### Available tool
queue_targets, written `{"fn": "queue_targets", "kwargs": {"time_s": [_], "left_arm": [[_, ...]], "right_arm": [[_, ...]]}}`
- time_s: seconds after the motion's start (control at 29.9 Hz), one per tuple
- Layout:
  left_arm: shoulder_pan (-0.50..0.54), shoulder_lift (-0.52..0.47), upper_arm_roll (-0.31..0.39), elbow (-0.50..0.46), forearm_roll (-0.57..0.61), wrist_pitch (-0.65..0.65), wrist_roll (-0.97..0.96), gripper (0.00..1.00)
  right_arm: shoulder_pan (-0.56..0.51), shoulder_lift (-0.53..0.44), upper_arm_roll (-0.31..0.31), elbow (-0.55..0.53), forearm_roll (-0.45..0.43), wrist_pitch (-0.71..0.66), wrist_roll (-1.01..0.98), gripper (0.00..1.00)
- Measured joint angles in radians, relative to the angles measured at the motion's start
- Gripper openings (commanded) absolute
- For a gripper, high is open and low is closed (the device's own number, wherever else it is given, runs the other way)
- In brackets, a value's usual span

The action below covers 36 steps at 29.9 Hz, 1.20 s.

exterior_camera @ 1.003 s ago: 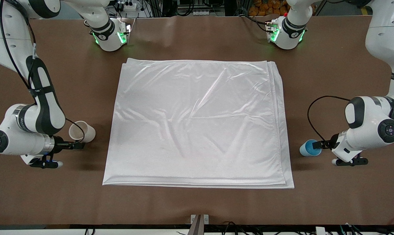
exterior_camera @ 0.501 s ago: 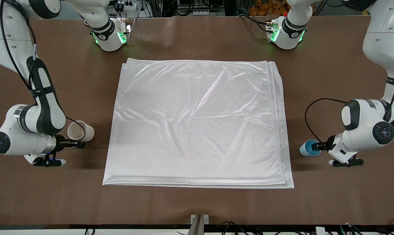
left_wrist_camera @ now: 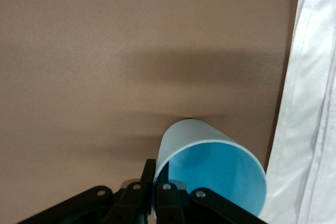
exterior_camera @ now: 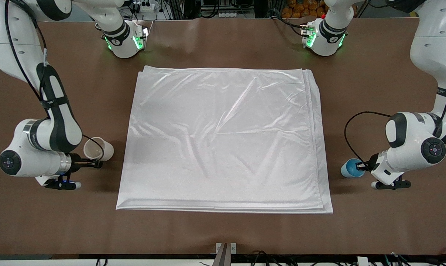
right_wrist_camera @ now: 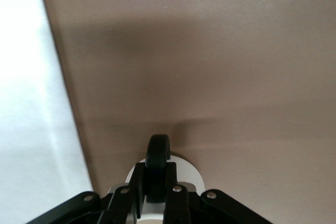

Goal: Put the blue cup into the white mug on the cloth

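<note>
Two grippers are each clamped on a cup, one at either end of the table [exterior_camera: 223,229]. The left gripper [exterior_camera: 362,166] pinches the rim of the blue cup [exterior_camera: 351,168], one finger [left_wrist_camera: 169,203] inside the bright blue bowl and the other against the outer wall. The cup tips on its side, its mouth turned toward the gripper and its base pointing away from the jaws toward the cloth [exterior_camera: 223,140]. The cloth's folded edge [left_wrist_camera: 310,103] lies just beside the cup, not touching it.

The right gripper [exterior_camera: 93,163] is clenched on the rim of the white mug [exterior_camera: 98,149]. The mug leans away from the jaws, its open mouth showing a beige inside. It is over bare tabletop near the cloth's edge [right_wrist_camera: 37,129], apart from it. The cloth itself lies flat, lightly wrinkled, between the two cups.
</note>
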Motion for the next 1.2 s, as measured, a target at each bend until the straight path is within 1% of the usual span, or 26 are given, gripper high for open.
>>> {"fn": "queue_targets", "kwargs": {"time_s": [0.3, 0.5, 0.7, 0.97, 1.2], "left_arm": [[0.000, 0.001, 0.000, 0.002, 0.000, 0.001, 0.000, 0.00], [-0.001, -0.004, -0.005, 0.012, 0.000, 0.003, 0.000, 0.00], [-0.011, -0.031, -0.013, 0.019, 0.002, 0.003, 0.000, 0.00], [-0.046, -0.095, -0.019, 0.022, 0.003, -0.011, 0.000, 0.00], [-0.099, -0.148, -0.021, 0.022, 0.003, -0.040, -0.004, 0.00]], "right_arm": [[0.100, -0.016, 0.004, 0.059, 0.003, -0.127, 0.203, 0.00], [0.163, -0.026, 0.013, 0.096, 0.031, -0.177, 0.353, 0.00], [0.232, -0.026, 0.017, 0.108, 0.069, -0.180, 0.502, 0.00], [0.329, -0.026, 0.019, 0.139, 0.080, -0.175, 0.710, 0.00], [0.403, -0.026, 0.019, 0.142, 0.119, -0.116, 0.862, 0.00]]}}
